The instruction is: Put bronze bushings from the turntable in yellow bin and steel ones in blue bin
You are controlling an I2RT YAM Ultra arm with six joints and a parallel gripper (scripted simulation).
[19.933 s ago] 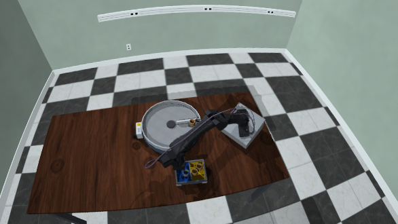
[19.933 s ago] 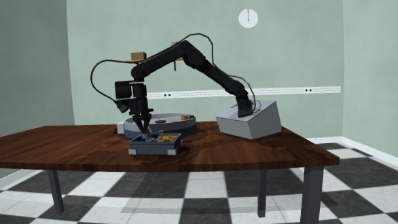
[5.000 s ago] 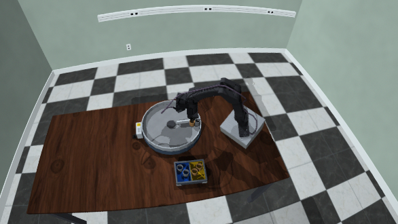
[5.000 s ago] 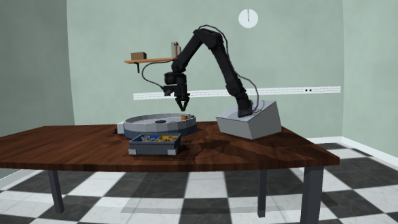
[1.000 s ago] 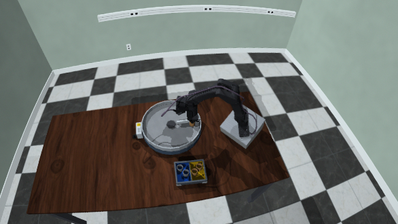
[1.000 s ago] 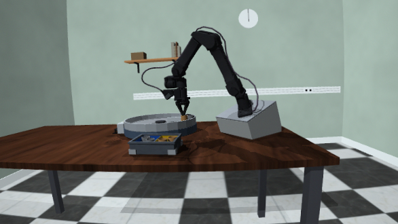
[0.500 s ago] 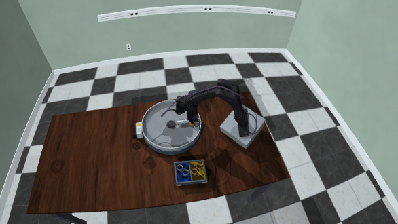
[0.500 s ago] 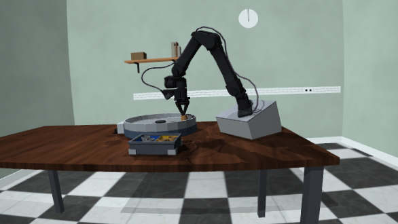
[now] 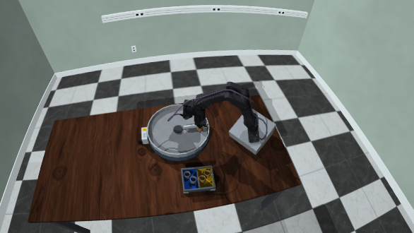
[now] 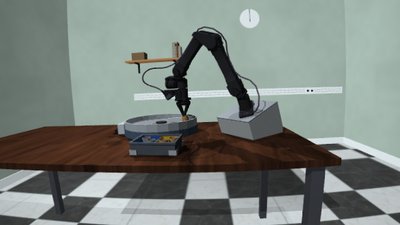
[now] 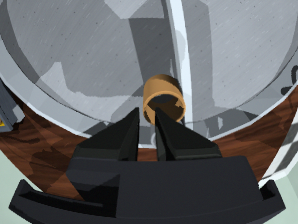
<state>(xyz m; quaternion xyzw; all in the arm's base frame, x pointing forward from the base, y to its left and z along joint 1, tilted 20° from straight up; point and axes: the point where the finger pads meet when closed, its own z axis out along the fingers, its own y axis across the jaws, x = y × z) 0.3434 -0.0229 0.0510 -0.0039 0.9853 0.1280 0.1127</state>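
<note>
A bronze bushing [image 9: 200,128] stands upright near the right rim of the grey turntable [image 9: 178,132]; it also shows in the side view [image 10: 185,118] and the wrist view [image 11: 162,99]. My gripper [image 9: 200,124] points straight down right over it, seen in the side view [image 10: 184,114]. In the wrist view the fingers stand narrowly open with a small gap at the bushing's near left wall, gripping nothing. The blue bin [image 9: 190,177] holds steel bushings and the yellow bin [image 9: 207,174] holds bronze ones.
A dark hub [image 9: 177,129] sits at the turntable's centre, with a white stripe running to the rim. A small white box [image 9: 144,134] is at the turntable's left. The arm's grey base [image 9: 251,134] stands at the right.
</note>
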